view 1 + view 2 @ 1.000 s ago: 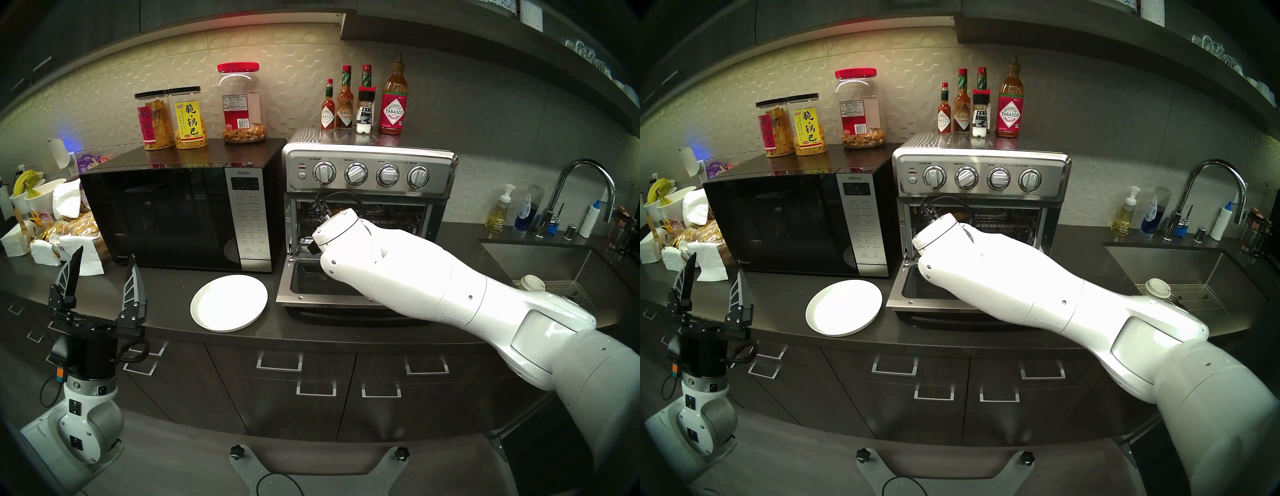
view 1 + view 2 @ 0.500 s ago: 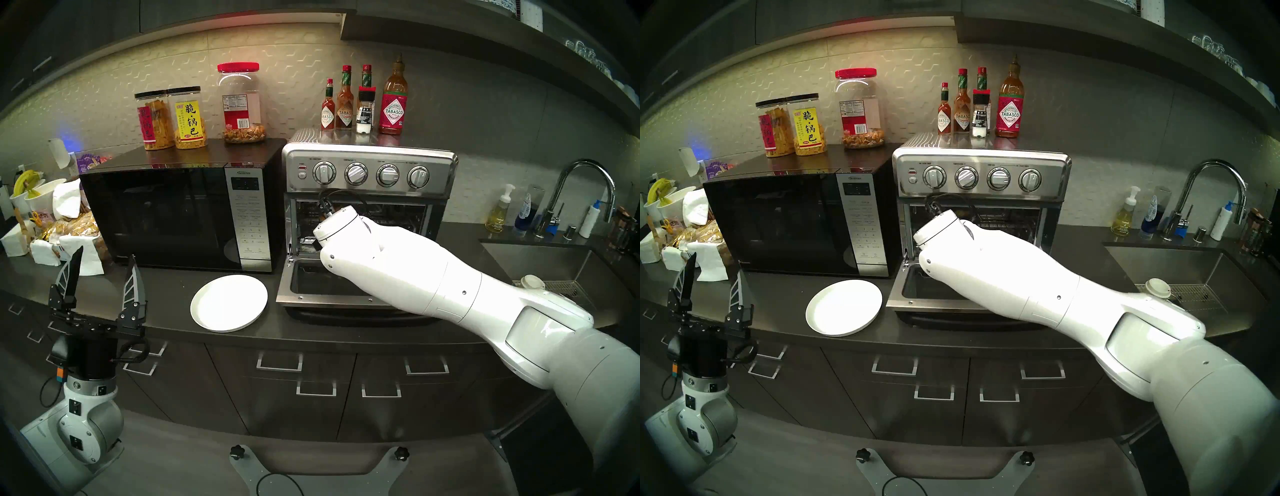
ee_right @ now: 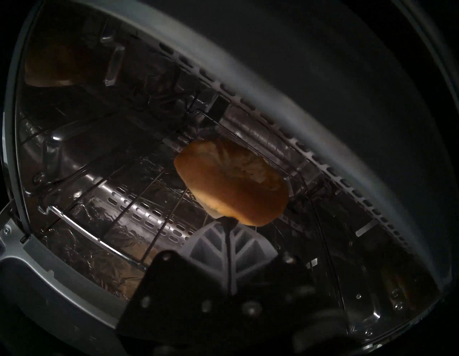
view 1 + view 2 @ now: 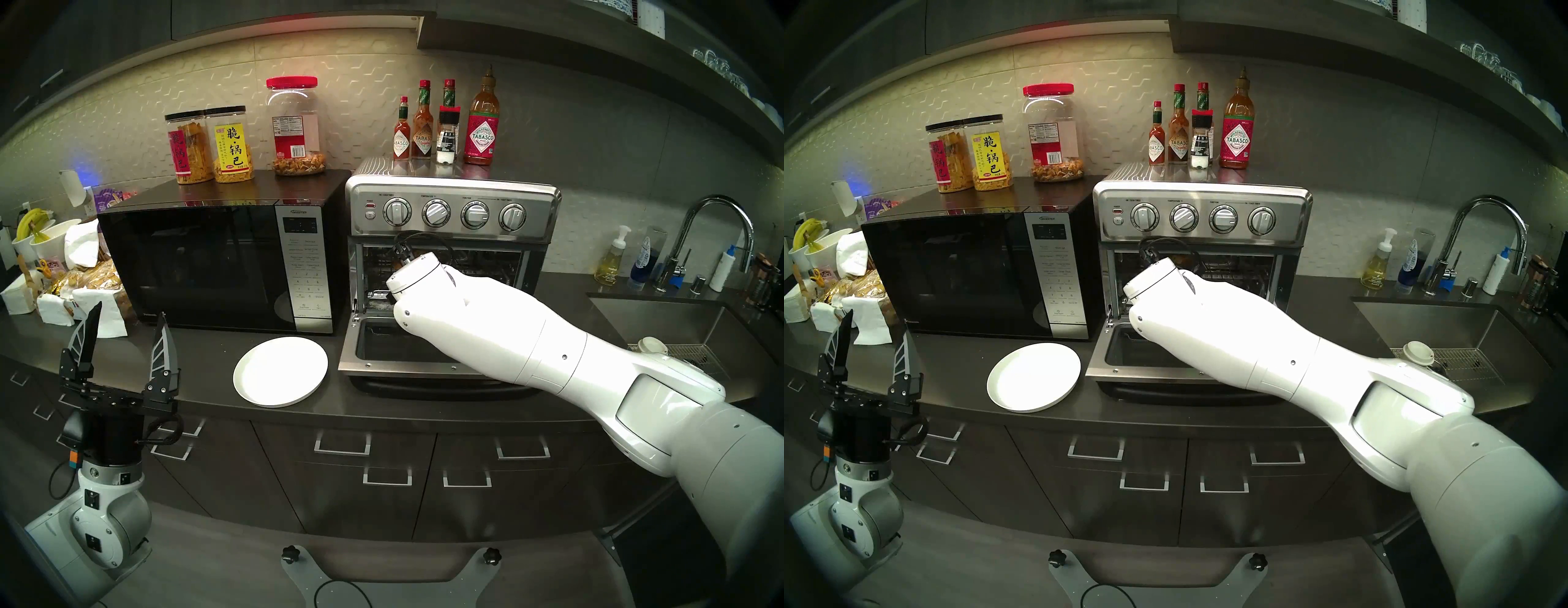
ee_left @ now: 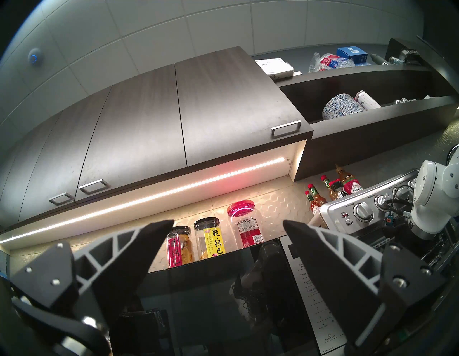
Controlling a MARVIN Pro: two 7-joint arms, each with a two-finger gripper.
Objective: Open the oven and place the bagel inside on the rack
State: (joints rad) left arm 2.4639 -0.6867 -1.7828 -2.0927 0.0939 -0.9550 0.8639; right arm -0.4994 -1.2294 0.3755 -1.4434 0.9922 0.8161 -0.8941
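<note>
Since a second ago our right arm has pushed slightly deeper into the oven [image 4: 452, 212], and its wrist hides our right gripper [image 3: 229, 221] from the head views. Only the dim wrist view shows it, fingers shut, tips against the bagel's [image 3: 232, 184] lower edge. Golden-brown crust faces us, by the rack [image 3: 119, 216] inside the cavity; whether they touch is unclear. Our left gripper [image 4: 123, 327] points up, spread, empty, near the white plate [image 4: 281, 371].

Dim, blurry oven [image 3: 74, 248] interior; under-cabinet LED strip [image 5: 173, 189] glares pink.
</note>
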